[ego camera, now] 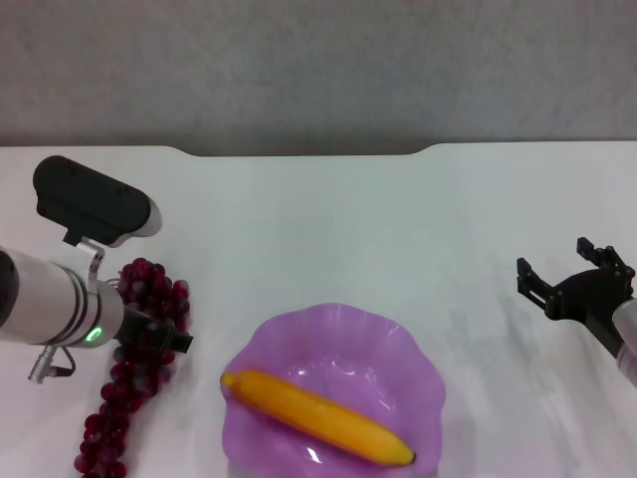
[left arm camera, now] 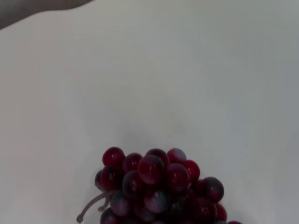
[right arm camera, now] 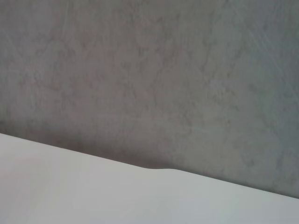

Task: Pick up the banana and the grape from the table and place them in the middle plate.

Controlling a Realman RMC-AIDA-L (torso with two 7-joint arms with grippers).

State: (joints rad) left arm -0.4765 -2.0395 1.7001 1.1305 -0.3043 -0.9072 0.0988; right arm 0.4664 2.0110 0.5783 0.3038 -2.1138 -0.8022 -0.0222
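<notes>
Purple grape (ego camera: 134, 368) under left end effector (ego camera: 154, 334) | closure unclear | right end effector (ego camera: 567, 284) spread

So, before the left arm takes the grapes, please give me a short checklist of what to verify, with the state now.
1. Banana lies inside the purple plate: ok.
2. Grapes are on the table, outside the plate: ok, not yet moved.
3. Left gripper is at the grapes: ok.
4. Left gripper has closed on the grapes: cannot tell.
5. Right gripper is open, away from the plate: ok.
6. Room in the plate beside the banana: ok.
</notes>
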